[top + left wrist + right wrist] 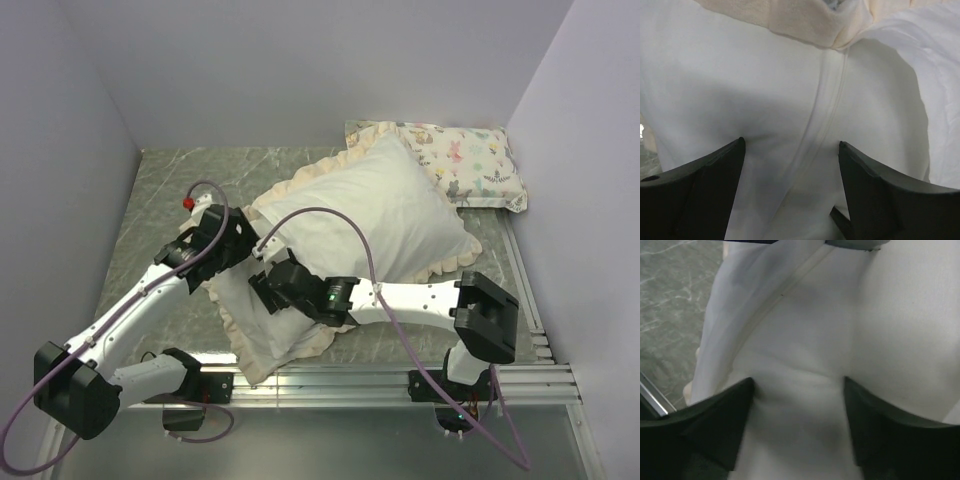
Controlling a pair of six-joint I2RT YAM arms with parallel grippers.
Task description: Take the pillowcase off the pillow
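The plain white pillow (375, 210) lies plump in the middle of the table, inside the pillowcase (265, 325). The pillowcase shows its white side and its cream frill (300, 185), and spreads toward the near left. My left gripper (250, 243) sits at the pillow's left corner. In the left wrist view it (791, 145) is open, with seamed white cloth (825, 115) between the fingers and frill (805, 20) beyond. My right gripper (262, 283) is just below it. In the right wrist view it (799, 382) is open, its tips pressing into white cloth (805, 340). I cannot tell which cloth this is.
A small animal-print pillow (465, 165) lies at the back right corner. Grey marbled table (170, 190) shows at the left and back, enclosed by pale walls. A metal rail (350, 380) runs along the near edge; its end (652, 397) shows in the right wrist view.
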